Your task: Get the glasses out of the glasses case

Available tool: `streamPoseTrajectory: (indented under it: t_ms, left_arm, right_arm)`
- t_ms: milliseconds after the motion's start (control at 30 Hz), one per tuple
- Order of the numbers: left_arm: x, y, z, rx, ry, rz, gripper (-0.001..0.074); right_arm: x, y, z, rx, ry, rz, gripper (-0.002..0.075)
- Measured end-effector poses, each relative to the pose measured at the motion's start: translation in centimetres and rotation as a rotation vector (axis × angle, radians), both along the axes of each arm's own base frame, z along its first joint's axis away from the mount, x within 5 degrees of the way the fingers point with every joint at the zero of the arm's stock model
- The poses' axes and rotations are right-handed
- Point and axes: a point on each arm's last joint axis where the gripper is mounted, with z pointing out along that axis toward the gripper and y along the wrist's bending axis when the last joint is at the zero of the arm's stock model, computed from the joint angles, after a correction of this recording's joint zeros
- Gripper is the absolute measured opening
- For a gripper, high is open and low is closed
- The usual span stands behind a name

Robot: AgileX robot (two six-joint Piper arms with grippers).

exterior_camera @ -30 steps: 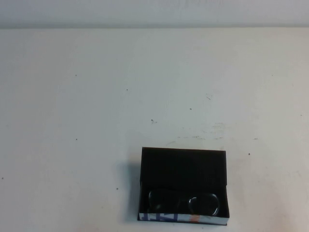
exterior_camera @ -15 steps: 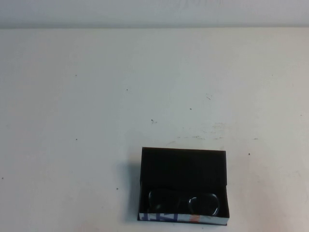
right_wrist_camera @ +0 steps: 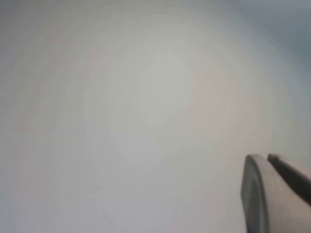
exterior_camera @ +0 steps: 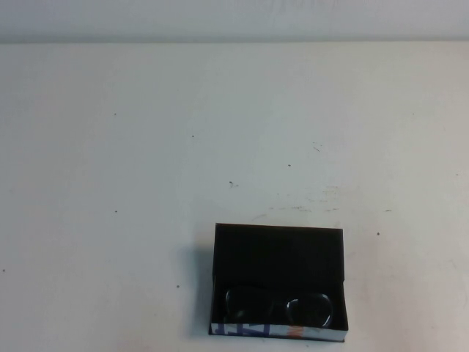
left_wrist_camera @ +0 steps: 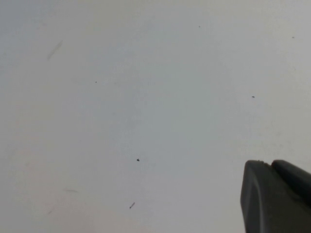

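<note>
The glasses (exterior_camera: 278,308) lie inside the glasses case (exterior_camera: 278,282), lenses up, tucked against the case's near wall, just behind the white printed strip. Lying flat and uncovered like that, they look free to be lifted straight out. The case sits open near the front edge of the desk (exterior_camera: 146,147), a little right of the middle, its dark lid section lying back toward the far edge so the inside is exposed from above. Nothing else is on the desk but small specks.

Neither arm shows in the high view, so the task looks unstarted. The left gripper (left_wrist_camera: 274,196) hangs over bare desk, well away from the case, its jaws pressed together and holding nothing. The right gripper (right_wrist_camera: 274,191) also hangs over plain surface, likewise clenched and empty.
</note>
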Motion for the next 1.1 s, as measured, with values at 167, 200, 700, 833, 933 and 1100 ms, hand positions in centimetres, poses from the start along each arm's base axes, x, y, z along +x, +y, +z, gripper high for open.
streamPoseTrajectory:
  t_ms: [167,200,700,833,933,1100]
  left_arm:
    - [0.0,0.0,0.0,0.000,0.000,0.000,-0.0005]
    - [0.0,0.0,0.0,0.000,0.000,0.000,-0.0005]
    - [0.0,-0.2,0.0,0.000,0.000,-0.030,-0.0005]
    - [0.0,-0.2,0.0,0.000,0.000,-0.030,-0.0005]
    - [0.0,-0.2,0.0,0.000,0.000,-0.030,-0.0005]
    - [0.0,-0.2,0.0,0.000,0.000,-0.030,-0.0005]
  right_arm:
    - [-0.9,-0.2,1.3,0.023,-0.114,-0.012,-0.0018]
    - [-1.1,-0.2,2.2,0.038,-0.135,0.009,-0.0018]
    - [3.5,2.4,15.5,-0.008,0.532,0.298,-0.0018]
    - [8.7,3.5,14.2,0.016,0.922,0.400,-0.0018]
    - [12.1,4.4,12.4,-0.074,1.164,0.483,-0.0018]
    - [15.6,6.5,11.0,-0.272,1.297,0.752,-0.0018]
